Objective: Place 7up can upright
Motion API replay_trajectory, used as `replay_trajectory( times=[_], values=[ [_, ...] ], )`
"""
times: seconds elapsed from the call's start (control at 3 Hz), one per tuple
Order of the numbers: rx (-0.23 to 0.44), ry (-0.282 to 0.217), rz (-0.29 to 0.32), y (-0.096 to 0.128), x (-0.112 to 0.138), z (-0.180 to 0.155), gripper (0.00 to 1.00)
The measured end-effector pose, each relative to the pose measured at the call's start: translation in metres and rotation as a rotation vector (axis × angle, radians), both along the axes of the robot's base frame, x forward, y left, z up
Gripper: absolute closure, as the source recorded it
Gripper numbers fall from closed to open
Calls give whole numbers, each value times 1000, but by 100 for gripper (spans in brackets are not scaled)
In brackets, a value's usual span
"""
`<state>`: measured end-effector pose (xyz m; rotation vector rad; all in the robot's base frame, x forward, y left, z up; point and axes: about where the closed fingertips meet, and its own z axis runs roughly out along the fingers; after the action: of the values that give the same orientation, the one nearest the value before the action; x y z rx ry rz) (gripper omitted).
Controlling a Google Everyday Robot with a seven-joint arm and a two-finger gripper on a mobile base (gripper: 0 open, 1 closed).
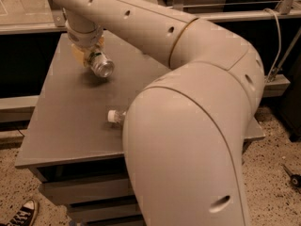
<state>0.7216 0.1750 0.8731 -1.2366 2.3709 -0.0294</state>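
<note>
Jaws are clamped on the 7up can (100, 66), as far as I can see, with the gripper (90, 56) over the far left part of the grey table (61, 126). The robot's own arm (188, 126) is the big thing in the way: its bulky cream elbow fills the whole near right side of the shot and covers most of a clear plastic bottle (114, 116) lying on the table, so only the white cap end pokes out (pointing left). That bottle sits well apart from the can, nearer the front edge. A black and white sneaker (21, 214) peeks in at the bottom left corner on the speckled floor.

As for the can, it's tilted, not upright. Its silver end faces toward the camera and down to the right, and the other end is tucked up between the yellowish fingers (77, 54). I can't tell if it's touching the tabletop, though there's a shadow right under it.
</note>
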Motion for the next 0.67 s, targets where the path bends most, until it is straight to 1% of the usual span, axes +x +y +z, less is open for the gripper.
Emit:
replay_trajectory(
  times=[0.33, 0.67],
  values=[
    [107, -64, 66, -3, -4, 27, 100],
    [234, -127, 100, -18, -1, 47, 100]
  ],
)
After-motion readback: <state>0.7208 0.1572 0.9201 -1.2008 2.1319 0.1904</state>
